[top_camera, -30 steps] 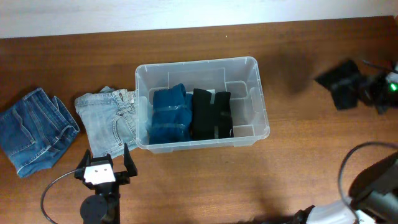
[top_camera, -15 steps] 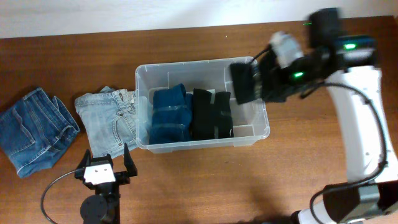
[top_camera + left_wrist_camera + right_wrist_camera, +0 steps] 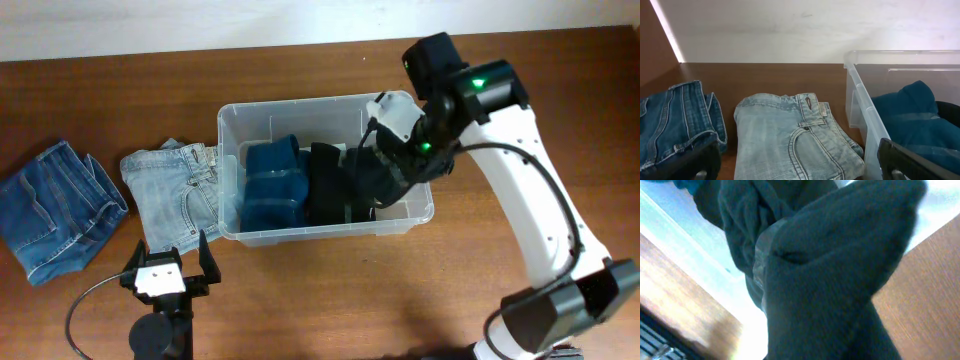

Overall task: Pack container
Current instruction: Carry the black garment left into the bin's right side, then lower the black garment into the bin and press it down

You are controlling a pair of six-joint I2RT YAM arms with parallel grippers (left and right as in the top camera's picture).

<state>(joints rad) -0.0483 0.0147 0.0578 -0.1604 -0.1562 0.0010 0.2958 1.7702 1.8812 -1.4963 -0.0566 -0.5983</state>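
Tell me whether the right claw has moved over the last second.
Yes. The right claw, shut on a dark garment, has swung left from the table's far right edge to above the container's right end.

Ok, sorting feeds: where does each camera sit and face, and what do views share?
Overhead: above the table, looking straight down at the container; left gripper and right arm show.
Left wrist: low, facing the light jeans; its fingers at the bottom corners.
Right wrist: pressed close to the held dark grey garment; no fingers visible.
Shared: overhead and left wrist both show the light jeans and container.
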